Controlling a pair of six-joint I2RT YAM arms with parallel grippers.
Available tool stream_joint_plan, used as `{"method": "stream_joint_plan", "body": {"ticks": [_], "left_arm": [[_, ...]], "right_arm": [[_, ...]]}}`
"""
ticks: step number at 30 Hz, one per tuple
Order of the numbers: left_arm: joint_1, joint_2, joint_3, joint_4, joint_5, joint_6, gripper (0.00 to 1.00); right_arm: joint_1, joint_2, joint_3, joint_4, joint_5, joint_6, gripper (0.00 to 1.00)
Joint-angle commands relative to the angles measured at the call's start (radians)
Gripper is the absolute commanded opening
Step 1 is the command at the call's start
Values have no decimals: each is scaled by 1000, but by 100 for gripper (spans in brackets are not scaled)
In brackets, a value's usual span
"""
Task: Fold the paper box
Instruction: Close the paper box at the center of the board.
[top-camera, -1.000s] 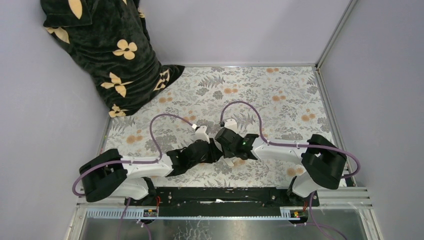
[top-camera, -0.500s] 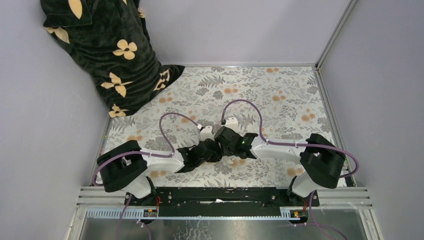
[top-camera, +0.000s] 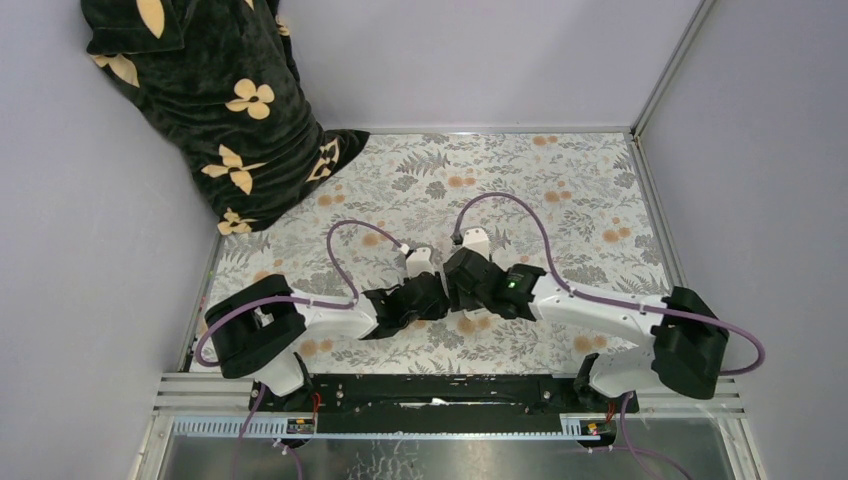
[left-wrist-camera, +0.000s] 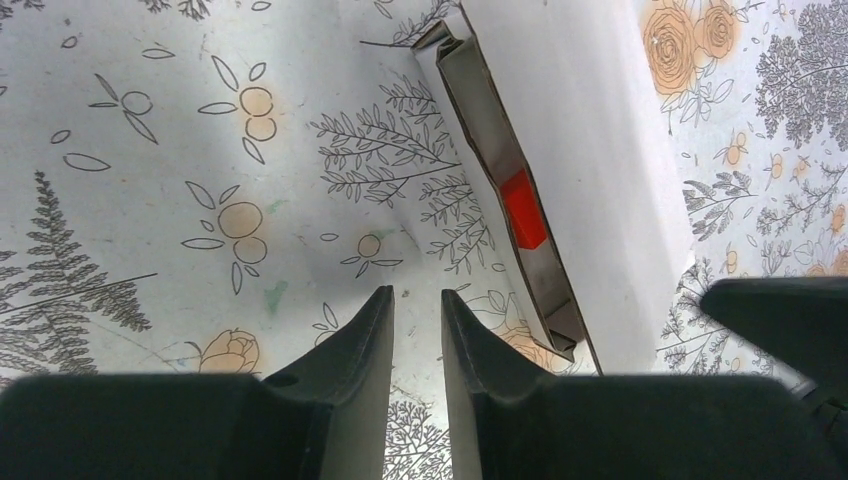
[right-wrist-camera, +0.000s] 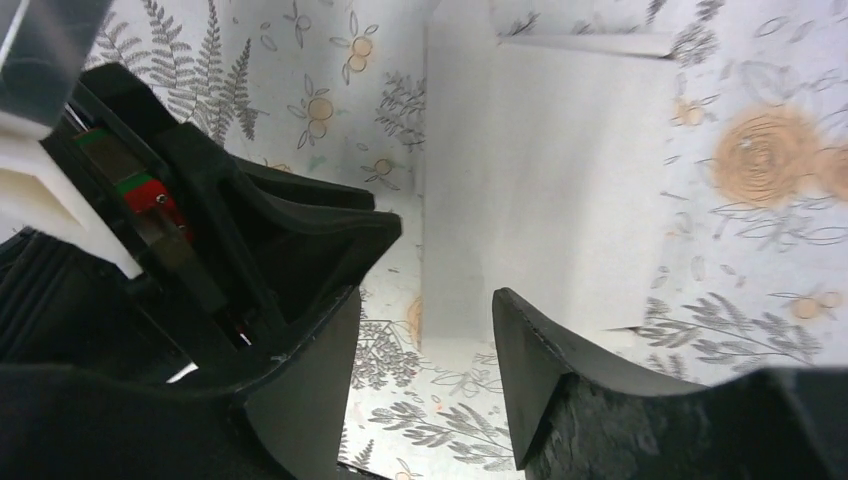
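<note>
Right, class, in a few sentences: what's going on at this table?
Two robot arms meet over the middle of the floral table, at a white paper box. The box lies on the table, already partly folded, and a small red rectangle shows in its open side. The right gripper is open, with the box's near end showing between its fingers. The left gripper sits beside the box, jaws only slightly apart, holding nothing.
</note>
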Motion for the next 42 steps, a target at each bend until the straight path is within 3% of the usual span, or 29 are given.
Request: {"method": "stream_joint_plan", "body": {"ticks": [1,4,7,15,18,31,42], "left_arm": [[13,-36,26,-52,-43,14,30],[19,-71,13,-61,-45,16,30],[24,-97,1,-70,-45,17,30],[53,-95,-3,-55,-22,38,30],[67,-97,-12,-41,-10,43,30],[112,-32,2,17,50,64,30],[123,64,64,56,101,74,30]], "right_arm": [[-69,-106,9,-54,65,-84,59],[-139,-210,-37,-29,73,-123,58],[-244,-253,-68,-2,-21,-163,59],[-276,-105,-84,76,-119,-289,93],[-286,-94,-108,127,-150,-313,99],[-303,43,-123,235,-263,-344,100],[-302,112,-115,227,-280,-348,100]]}}
